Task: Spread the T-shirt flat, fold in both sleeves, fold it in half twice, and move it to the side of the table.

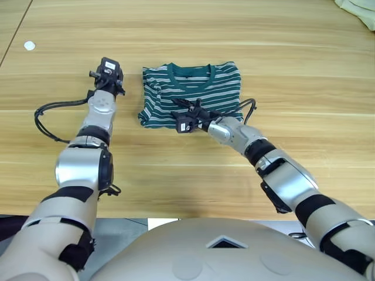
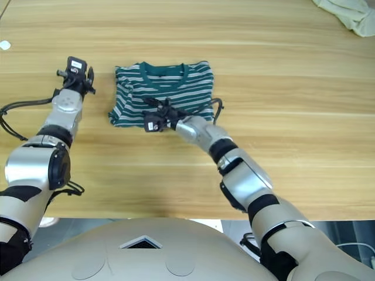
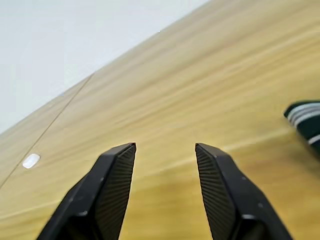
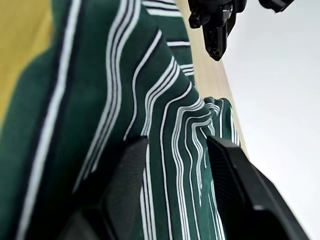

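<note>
The dark green T-shirt with thin white stripes [image 1: 193, 88] lies folded into a compact rectangle near the middle of the pale wooden surface [image 1: 263, 47]. Its collar faces the far side and its long axis runs left to right. The right gripper [image 1: 184, 106] is over the shirt's near half, its fingers [image 4: 125, 190] apart with striped fabric beneath them, so this arm is likely best placed to shift it sideways. The left gripper [image 1: 108, 71] moves above the table just off the shirt's left edge, its fingers [image 3: 115, 175] apart over bare wood. There are no containers.
</note>
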Tool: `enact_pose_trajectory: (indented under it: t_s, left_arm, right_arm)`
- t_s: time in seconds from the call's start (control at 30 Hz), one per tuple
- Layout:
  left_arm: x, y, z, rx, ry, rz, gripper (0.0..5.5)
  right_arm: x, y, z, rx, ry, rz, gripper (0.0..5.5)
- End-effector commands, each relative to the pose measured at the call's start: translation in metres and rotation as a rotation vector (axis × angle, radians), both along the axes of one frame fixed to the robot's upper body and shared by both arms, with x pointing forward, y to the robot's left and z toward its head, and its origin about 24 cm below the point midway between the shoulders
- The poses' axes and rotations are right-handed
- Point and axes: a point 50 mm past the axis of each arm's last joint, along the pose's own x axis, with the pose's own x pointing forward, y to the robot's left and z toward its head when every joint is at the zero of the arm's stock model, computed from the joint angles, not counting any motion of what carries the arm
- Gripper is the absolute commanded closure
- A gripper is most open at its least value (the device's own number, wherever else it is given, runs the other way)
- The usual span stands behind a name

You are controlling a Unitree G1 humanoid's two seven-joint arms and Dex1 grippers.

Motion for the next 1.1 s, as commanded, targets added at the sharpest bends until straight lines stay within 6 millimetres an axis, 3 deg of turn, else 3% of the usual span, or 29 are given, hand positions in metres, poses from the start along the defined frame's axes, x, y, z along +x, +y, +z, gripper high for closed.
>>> enact_pose_trajectory:
  t_s: [0.03, 0.13, 0.2, 0.27, 0.37, 0.47, 0.6, 0.73, 0.87, 1.0, 1.1]
  left_arm:
    - [-0.004, -0.009, -0.001, -0.059, -0.065, -0.059, 3.30]
    - [-0.007, -0.015, 0.001, -0.064, -0.118, -0.117, 3.30]
    - [-0.008, -0.018, 0.003, -0.053, -0.158, -0.164, 3.30]
    - [-0.011, -0.022, 0.009, -0.033, -0.210, -0.228, 3.30]
    - [-0.013, -0.023, 0.019, 0.005, -0.279, -0.303, 3.30]
    - [-0.015, -0.029, 0.030, 0.044, -0.344, -0.402, 3.30]
    - [-0.024, -0.053, 0.038, 0.090, -0.389, -0.631, 3.30]
    - [-0.042, -0.069, 0.039, 0.147, -0.376, -0.880, 3.30]
    - [-0.066, -0.108, 0.030, 0.125, -0.313, -1.254, 3.30]
    - [-0.087, -0.140, -0.008, 0.076, -0.066, -1.523, 3.30]
    - [-0.101, -0.148, -0.026, 0.054, 0.066, -1.646, 3.30]
  right_arm:
    - [0.006, -0.019, -0.009, -0.249, 0.049, 0.052, 3.30]
    - [0.004, -0.038, -0.001, -0.358, 0.071, 0.184, 3.30]
    - [-0.014, -0.063, 0.003, -0.439, 0.113, 0.340, 3.30]
    - [-0.046, -0.102, 0.007, -0.468, 0.179, 0.431, 3.30]
    - [-0.095, -0.160, 0.011, -0.462, 0.292, 0.374, 3.30]
    - [-0.100, -0.185, 0.022, -0.400, 0.283, 0.190, 3.30]
    - [-0.073, -0.184, 0.045, -0.200, 0.118, -0.010, 3.30]
    - [-0.068, -0.150, 0.077, 0.249, 0.004, -0.042, 3.30]
    - [-0.052, -0.157, 0.097, 0.640, 0.023, -0.256, 3.30]
    - [-0.055, -0.158, 0.083, 0.655, 0.107, -0.318, 3.30]
    - [-0.060, -0.157, 0.081, 0.625, 0.122, -0.305, 3.30]
